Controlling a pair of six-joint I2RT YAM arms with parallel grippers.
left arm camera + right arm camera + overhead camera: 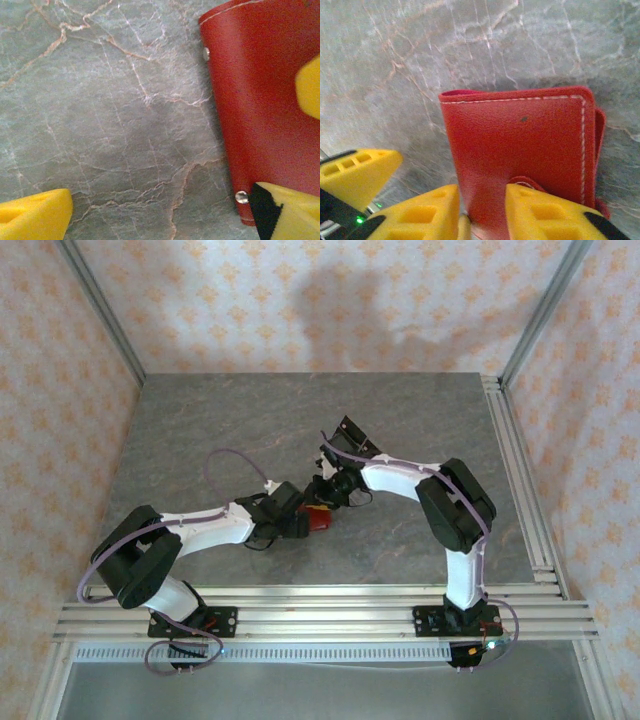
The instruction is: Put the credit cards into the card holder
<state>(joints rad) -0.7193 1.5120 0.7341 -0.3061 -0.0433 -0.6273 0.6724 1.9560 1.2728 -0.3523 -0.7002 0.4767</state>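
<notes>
The card holder is a red stitched wallet, folded shut, lying on the grey stone-pattern table; from above it is a small red patch between the two arms. My right gripper is opening at its near edge, one yellow finger on each side by the snap tab. A pale sliver shows at that edge; I cannot tell what it is. My left gripper is open, its fingers far apart, the right finger overlapping the corner of the card holder. The credit cards are hidden.
Aluminium rails run along the table's right side, and more run across the front by the arm bases. Patterned walls close in the back and both sides. Bare table top stretches behind and to the left of the grippers.
</notes>
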